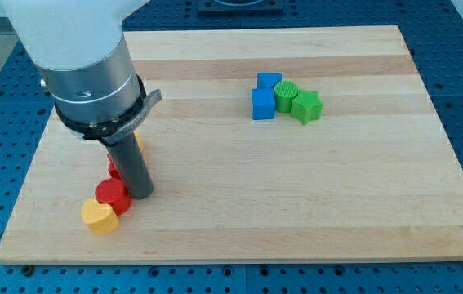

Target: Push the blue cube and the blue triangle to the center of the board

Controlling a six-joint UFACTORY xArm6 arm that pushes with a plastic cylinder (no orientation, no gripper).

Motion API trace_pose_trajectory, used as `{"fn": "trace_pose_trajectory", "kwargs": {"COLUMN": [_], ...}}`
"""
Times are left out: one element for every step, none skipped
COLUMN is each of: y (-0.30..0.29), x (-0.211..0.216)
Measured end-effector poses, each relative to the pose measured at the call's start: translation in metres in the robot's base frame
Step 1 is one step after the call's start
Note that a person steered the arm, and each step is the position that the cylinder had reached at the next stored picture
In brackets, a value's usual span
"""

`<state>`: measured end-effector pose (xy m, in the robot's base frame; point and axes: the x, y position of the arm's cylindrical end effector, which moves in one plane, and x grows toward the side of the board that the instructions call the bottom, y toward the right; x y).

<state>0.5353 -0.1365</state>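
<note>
my arm (92, 73) hides most of a yellow block (139, 141).

The desk (239, 204) lies open across its middle. The green cylinder (287, 95) and green star (306, 107) crowd the blue cube (263, 104) and blue triangle (269, 80) from the view's right; their left side stands free.

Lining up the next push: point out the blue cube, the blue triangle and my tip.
blue cube (263, 104): camera view, front face.
blue triangle (269, 80): camera view, top face, just above the cube.
my tip (142, 194): camera view, rod's lower end, beside the red blocks.
</note>
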Motion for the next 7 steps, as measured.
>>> {"fn": "trace_pose_trajectory", "kwargs": {"y": [0.048, 0.106, 0.109, 0.100, 0.091, 0.102, 0.154], "x": [-0.006, -0.015, -0.016, -0.067, -0.140, -0.189, -0.206]}}
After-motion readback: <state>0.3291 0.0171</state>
